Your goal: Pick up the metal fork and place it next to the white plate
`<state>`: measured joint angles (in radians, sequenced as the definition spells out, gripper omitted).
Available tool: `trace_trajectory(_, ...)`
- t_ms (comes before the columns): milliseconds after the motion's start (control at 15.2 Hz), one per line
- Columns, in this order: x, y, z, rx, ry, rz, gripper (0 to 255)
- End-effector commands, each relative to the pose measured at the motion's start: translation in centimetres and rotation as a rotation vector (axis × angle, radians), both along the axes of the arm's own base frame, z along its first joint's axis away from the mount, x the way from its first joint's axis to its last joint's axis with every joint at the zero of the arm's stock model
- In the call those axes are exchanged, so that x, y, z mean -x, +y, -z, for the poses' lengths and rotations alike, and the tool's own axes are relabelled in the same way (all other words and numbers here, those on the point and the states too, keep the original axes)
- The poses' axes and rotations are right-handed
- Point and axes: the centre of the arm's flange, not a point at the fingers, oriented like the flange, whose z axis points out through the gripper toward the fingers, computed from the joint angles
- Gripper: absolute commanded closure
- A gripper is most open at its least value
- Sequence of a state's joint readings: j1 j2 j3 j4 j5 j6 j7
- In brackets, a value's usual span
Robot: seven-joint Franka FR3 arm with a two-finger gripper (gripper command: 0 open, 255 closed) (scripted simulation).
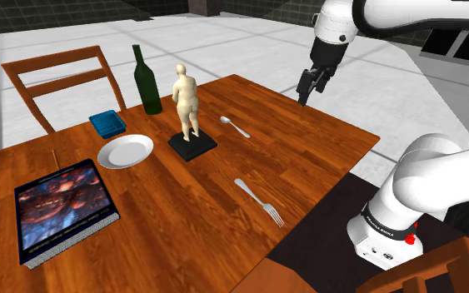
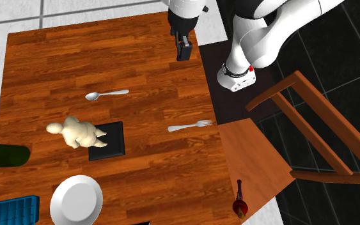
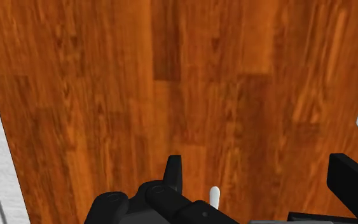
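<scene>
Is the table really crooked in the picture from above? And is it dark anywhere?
Second exterior view: the table and floor slant together, so the camera is tilted; the floor is dark at that view's right. Wrist view: table evenly lit, claw black.

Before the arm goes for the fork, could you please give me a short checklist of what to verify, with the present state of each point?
1. Gripper open: ok, its fingers stand apart in the wrist view.
2. Gripper empty: ok, nothing is between them.
3. Gripper above the fork: not ok, it hovers over bare table, away from the fork.
4. Fork free to grasp: ok, it lies flat and alone near the table's edge.
5. Right target: ok, the spoon lies apart, nearer the figurine.
6. Room beside the plate: ok, bare wood shows next to it.
</scene>
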<state>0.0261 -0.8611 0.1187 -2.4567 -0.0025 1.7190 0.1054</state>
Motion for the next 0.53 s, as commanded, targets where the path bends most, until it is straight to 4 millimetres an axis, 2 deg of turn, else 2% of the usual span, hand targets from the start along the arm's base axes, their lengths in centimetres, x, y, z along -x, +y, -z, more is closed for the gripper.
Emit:
trace_trajectory(0, 0.1, 1.4, 2.4, -0.006, -0.002, 0.001, 0)
trace_trajectory(462, 0.3, 7.4, 9.2, -0.026, -0.007, 0.001, 0)
